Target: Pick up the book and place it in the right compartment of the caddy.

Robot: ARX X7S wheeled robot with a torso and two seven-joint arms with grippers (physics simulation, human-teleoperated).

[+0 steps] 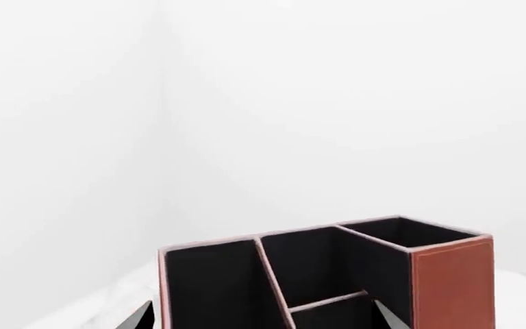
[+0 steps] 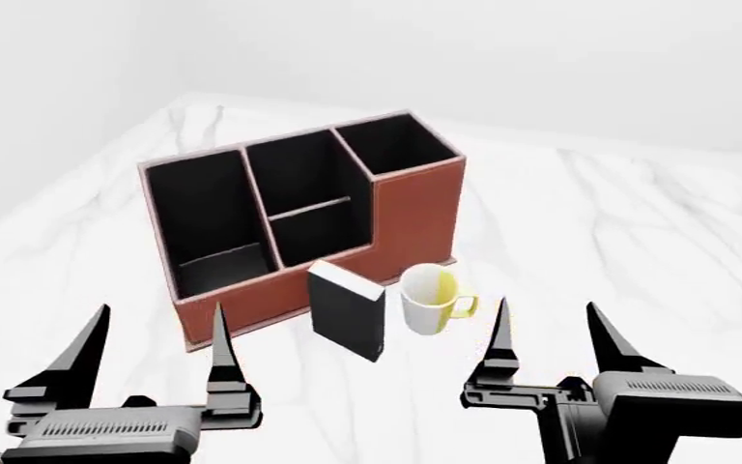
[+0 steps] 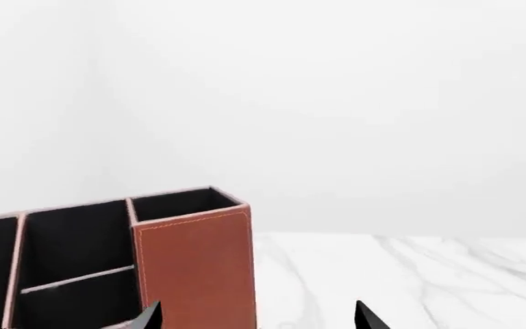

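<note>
Only the head view shows book (image 2: 347, 309); wrists see caddy (image 1: 452, 284).

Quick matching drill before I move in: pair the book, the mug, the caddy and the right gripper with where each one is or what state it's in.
Things:
1. book
2. mug
3. caddy
4. right gripper

States:
A. open, holding nothing
B. upright on the table in front of the caddy, left of the mug
C. behind both small things, compartments showing nothing inside
D. white and yellow, handle pointing right

Pairs: 1-B, 2-D, 3-C, 4-A
</note>
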